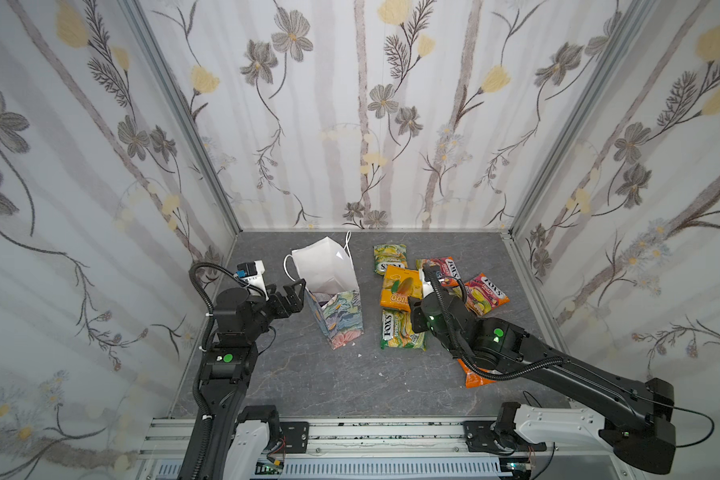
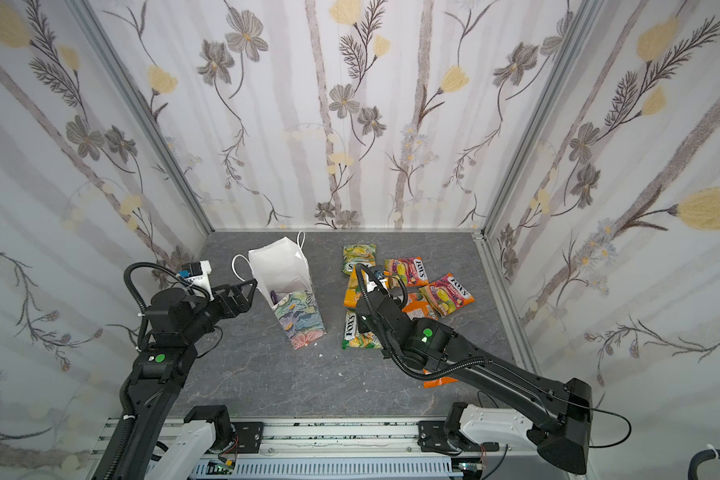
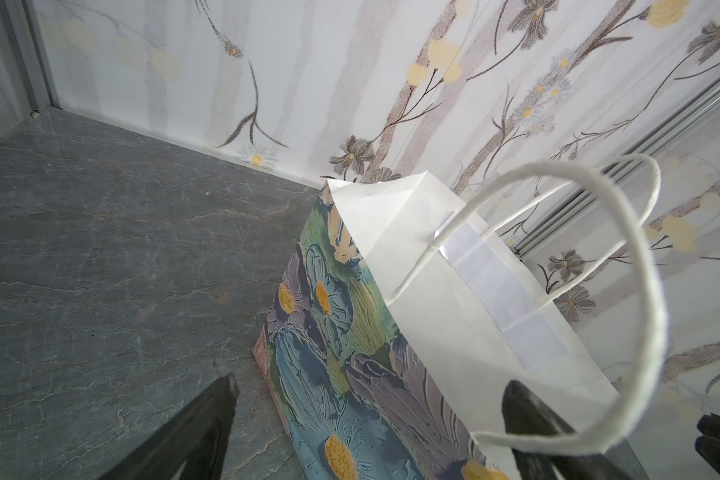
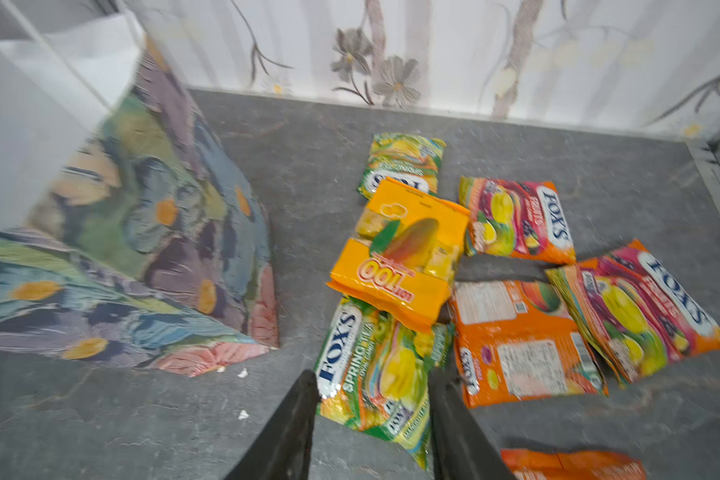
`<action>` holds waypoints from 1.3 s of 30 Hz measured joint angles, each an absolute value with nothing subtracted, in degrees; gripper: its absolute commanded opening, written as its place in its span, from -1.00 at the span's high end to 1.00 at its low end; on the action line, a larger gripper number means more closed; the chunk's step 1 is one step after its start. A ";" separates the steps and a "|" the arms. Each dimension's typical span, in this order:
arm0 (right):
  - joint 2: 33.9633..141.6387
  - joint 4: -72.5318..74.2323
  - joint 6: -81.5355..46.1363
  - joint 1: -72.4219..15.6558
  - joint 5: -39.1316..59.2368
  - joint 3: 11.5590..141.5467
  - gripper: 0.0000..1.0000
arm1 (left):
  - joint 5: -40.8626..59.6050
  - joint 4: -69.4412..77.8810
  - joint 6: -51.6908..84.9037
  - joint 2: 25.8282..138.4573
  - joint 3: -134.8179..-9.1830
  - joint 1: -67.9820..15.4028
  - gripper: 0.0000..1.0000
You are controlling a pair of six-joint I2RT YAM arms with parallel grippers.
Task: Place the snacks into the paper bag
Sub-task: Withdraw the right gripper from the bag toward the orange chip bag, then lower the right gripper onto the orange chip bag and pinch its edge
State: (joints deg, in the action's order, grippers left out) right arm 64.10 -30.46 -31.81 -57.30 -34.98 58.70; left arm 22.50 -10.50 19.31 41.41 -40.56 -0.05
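Note:
The paper bag [image 1: 341, 320] [image 2: 302, 322] stands upright with its mouth wide, and a purple packet [image 2: 274, 296] shows inside. My left gripper [image 3: 371, 382] is open at the bag's rim, one finger on each side of its painted wall [image 3: 350, 332]. The white cord handle [image 3: 649, 291] loops over one finger. My right gripper [image 4: 373, 376] is open and holds nothing, poised over the near green-yellow FOX'S packet [image 4: 383, 374] [image 1: 400, 332]. Past it lie the mango pack [image 4: 404, 257], a second green packet [image 4: 404, 160], two red FOX'S packets [image 4: 516, 220] [image 4: 641, 307] and an orange packet [image 4: 524, 340].
Another orange packet [image 1: 474, 376] lies partly under my right arm near the front. Small white scraps [image 4: 242, 374] dot the grey floor beside the bag. Flowered walls close in the back and both sides; a metal rail [image 1: 391, 432] runs along the front.

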 measured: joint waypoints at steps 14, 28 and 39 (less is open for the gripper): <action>60.14 -38.26 -45.25 -48.01 -32.86 39.99 -0.09 | 22.46 -10.52 19.31 41.91 -40.56 0.21 -1.00; 56.38 -32.38 -48.58 -39.33 -27.29 28.86 -0.16 | 22.50 -10.50 19.31 41.93 -40.56 0.27 -1.00; 56.69 -29.34 -49.01 -37.95 -25.19 26.30 -0.11 | 22.52 -10.50 19.31 42.00 -40.51 0.36 -1.00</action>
State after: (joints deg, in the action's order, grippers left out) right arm 56.69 -29.34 -49.01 -37.95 -25.19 26.30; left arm 22.52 -10.50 19.31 42.00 -40.51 0.36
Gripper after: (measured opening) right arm 0.559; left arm 0.994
